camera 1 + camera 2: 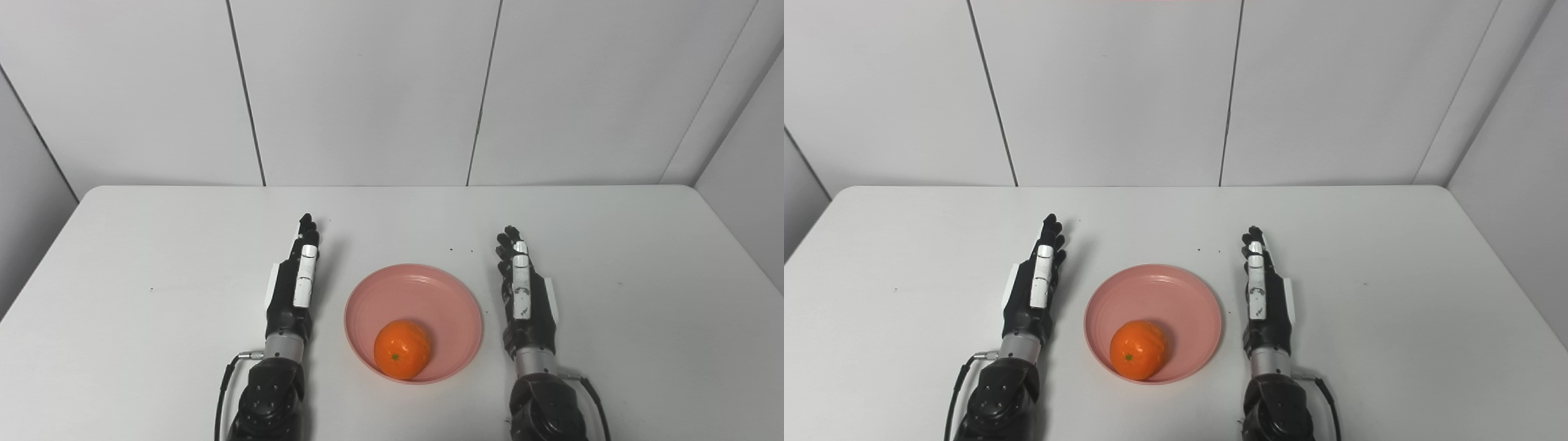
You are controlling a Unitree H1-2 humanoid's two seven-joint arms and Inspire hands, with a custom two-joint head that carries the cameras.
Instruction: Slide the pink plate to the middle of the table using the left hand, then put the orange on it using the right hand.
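The pink plate [422,294] sits near the middle of the white table, toward the front edge. The orange [402,349] lies in the plate, at its near side. My left hand [295,285] rests to the left of the plate, fingers straight and pointing away from me, open and empty. My right hand [522,294] rests to the right of the plate in the same flat pose, open and empty. Neither hand touches the plate. The same scene shows in the right eye view, with the plate [1164,291] and the orange [1138,350] between the hands.
The white table [153,245] has grey wall panels behind it and at both sides. A few small dark specks [460,250] lie on the table just beyond the plate.
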